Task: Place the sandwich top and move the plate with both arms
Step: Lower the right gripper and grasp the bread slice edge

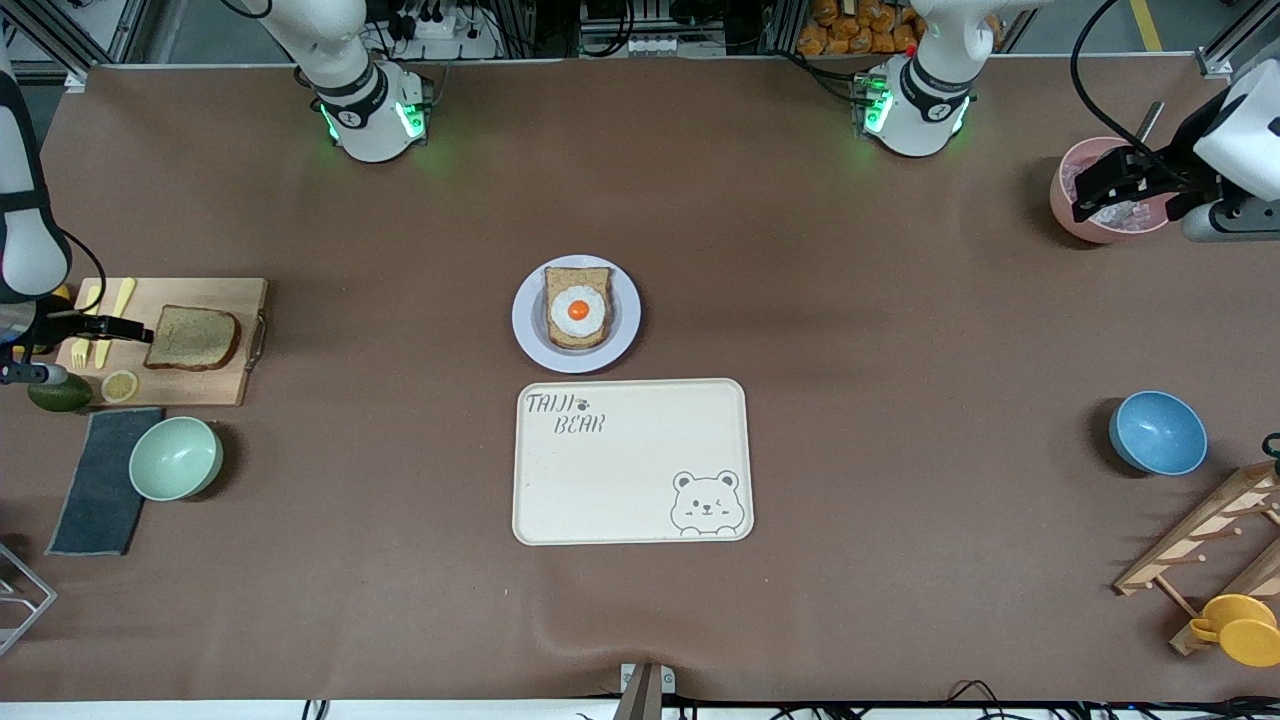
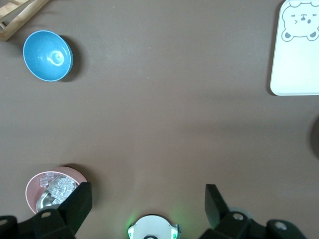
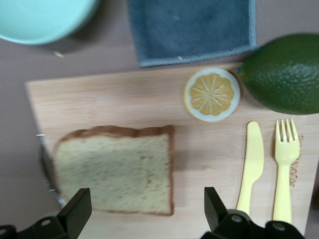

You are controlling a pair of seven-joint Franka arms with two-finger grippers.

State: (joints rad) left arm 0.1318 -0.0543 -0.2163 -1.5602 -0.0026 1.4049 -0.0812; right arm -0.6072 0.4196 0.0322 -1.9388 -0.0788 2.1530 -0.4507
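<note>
We see a brown surface (image 1: 900, 420) with shelving and cables along the edge where the arm bases stand. The plate (image 1: 527, 322) sits mid-surface carrying an egg-topped slice (image 1: 578, 308), just beside the cream tray (image 1: 630, 470), which lies nearer the front camera. The sandwich top (image 1: 192, 338) lies on a wooden board (image 1: 215, 295) at the right arm's end. The right claw (image 3: 144, 211) hangs over that board, jaws spread, empty. The left claw (image 2: 147, 206) hangs spread and empty over the pink bowl (image 1: 1075, 215) at the left arm's end. A wooden rack (image 1: 1200, 555) and yellow cup (image 1: 1240, 628) are cut off at the frame edge.
</note>
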